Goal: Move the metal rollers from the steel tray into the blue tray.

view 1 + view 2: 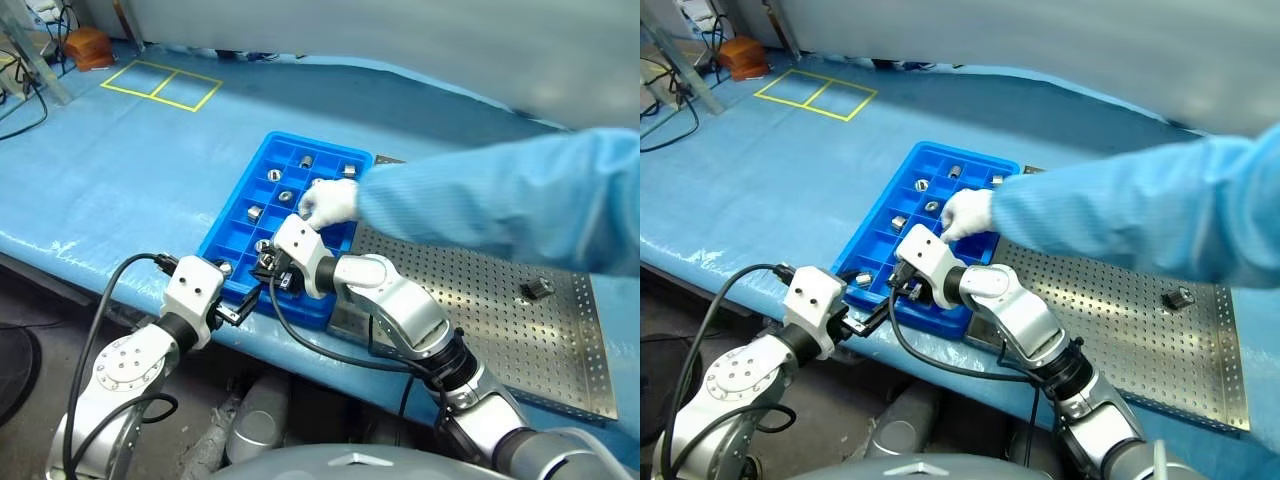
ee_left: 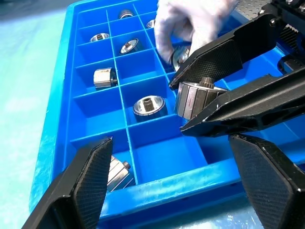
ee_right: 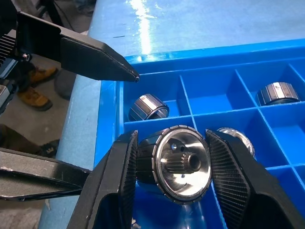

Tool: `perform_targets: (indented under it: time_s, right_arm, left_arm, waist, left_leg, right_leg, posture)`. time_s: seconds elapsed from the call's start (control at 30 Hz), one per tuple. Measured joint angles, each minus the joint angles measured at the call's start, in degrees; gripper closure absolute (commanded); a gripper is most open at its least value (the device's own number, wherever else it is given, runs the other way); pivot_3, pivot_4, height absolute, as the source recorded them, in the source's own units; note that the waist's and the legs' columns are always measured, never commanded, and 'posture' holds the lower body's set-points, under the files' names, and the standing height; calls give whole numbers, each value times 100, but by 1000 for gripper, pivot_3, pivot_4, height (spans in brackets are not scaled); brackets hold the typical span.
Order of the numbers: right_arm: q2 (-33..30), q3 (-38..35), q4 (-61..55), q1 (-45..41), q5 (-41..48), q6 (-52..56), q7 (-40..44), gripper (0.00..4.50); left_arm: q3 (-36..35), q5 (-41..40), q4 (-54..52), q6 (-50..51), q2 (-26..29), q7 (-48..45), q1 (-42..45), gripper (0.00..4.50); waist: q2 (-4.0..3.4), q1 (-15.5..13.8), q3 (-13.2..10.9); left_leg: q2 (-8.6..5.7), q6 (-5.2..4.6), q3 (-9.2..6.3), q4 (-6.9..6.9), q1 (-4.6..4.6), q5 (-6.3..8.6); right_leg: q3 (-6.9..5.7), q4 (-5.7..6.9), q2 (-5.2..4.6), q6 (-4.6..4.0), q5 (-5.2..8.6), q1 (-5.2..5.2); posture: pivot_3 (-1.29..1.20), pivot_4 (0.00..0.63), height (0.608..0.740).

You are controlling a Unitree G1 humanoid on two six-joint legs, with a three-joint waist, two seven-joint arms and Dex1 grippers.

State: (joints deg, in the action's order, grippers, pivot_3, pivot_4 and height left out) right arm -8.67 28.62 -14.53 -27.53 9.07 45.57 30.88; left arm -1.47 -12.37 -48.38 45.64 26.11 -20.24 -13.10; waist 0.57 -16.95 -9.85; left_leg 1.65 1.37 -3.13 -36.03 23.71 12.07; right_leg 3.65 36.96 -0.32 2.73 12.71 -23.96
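Note:
The blue tray (image 1: 232, 222) lies on the blue-covered table, with several metal rollers (image 1: 254, 212) in its compartments. My right gripper (image 1: 273, 271) hovers over the tray's near end, shut on one roller (image 3: 181, 164), which is seen end-on between its fingers (image 3: 119, 186). My left gripper (image 2: 178, 191) is open and holds nothing, just off the tray's near left corner, with one roller (image 2: 116, 172) in the corner compartment before it. The steel tray (image 1: 520, 330) lies to the right, beside the blue tray.
A person's white-gloved hand (image 1: 330, 203) on a light blue sleeve (image 1: 480, 205) reaches into the blue tray, just beyond my right gripper. A small dark object (image 1: 537, 289) lies on the steel tray. Yellow tape (image 1: 160, 83) marks the far left of the table.

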Motion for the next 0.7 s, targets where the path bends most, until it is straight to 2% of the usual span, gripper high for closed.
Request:
perform_targets:
  time_s: [0.2, 0.7]
  right_arm:
    - [-35, 33, -7, 77, -70, 6, -6, 2610]
    - [-294, 59, -290, 190, -142, 126, -27, 2610]
  left_arm:
    - [47, -1, 8, 59, 12, -20, 10, 270]
    - [201, -2, 17, 124, 50, -73, 68, 270]
  waist:
    - [1, -177, 1]
    - [1, -374, 1]
  left_leg:
    - [2, 7, 7, 2, 26, 0]
    - [4, 13, 13, 2, 39, 1]
  right_leg:
    - [0, 2, 0, -1, 1, -37]
    - [0, 4, 1, -1, 1, -53]
  posture:
    - [489, 150, 740]
    - [475, 150, 740]
